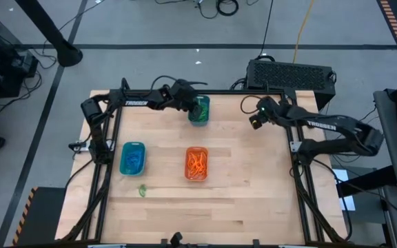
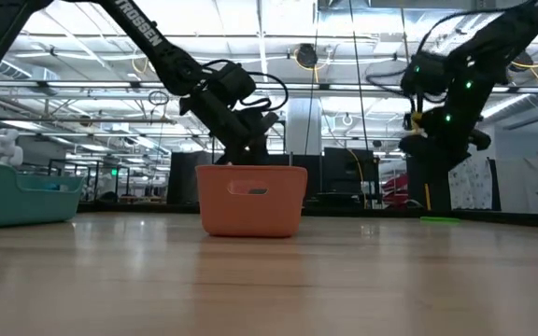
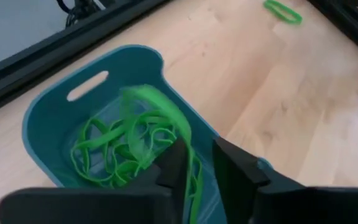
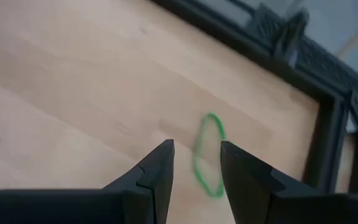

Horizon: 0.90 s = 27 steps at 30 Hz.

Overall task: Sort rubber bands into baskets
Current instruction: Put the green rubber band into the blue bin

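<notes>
We see the left end effector (image 3: pixel 194 165) hanging over the dark teal basket (image 1: pixel 199 110) at the far middle of the bench (image 1: pixel 253 179), its fingers slightly apart, with a blurred green rubber band (image 3: pixel 160 115) just beside them above the green bands (image 3: pixel 114 152) piled inside. The right end effector (image 4: pixel 196 163) hovers, fingers spread, over a lone green band (image 4: pixel 207 154) on the far right of the bench. The orange basket (image 1: pixel 196 164) holds orange bands, and the turquoise-blue basket (image 1: pixel 132 158) sits on the left.

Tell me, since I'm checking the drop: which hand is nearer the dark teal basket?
Left. The left hand hangs right over the dark teal basket; the right hand sits well off toward the table's right side.
</notes>
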Available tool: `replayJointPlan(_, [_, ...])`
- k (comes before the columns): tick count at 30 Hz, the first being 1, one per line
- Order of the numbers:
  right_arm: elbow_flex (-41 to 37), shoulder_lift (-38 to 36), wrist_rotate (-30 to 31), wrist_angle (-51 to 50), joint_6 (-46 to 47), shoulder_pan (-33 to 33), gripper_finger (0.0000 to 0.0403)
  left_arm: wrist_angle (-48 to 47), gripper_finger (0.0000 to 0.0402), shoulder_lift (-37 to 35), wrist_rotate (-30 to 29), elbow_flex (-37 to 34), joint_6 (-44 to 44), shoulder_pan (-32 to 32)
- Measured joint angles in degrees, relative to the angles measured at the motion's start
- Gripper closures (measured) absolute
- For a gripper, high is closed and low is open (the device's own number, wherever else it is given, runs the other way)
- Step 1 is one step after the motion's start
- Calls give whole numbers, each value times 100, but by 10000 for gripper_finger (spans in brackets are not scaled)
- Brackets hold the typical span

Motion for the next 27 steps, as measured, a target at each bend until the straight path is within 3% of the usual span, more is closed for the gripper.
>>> replayJointPlan(5, [0, 696, -426, 140, -181, -350, 280, -579, 282, -2, 43, 243, 344, -25])
replayJointPlan(11, [0, 1350, -420, 632, -456, -584, 280, -1057, 245, -2, -143, 513, 435, -74])
replayJointPlan(18, [28, 1930, -420, 743, -585, -879, 280, -1061, 240, -4, -390, 583, 641, -85])
replayJointPlan(27, [20, 1954, -293, 774, -602, -820, 280, -1416, 240, 31, -574, 607, 1042, -232])
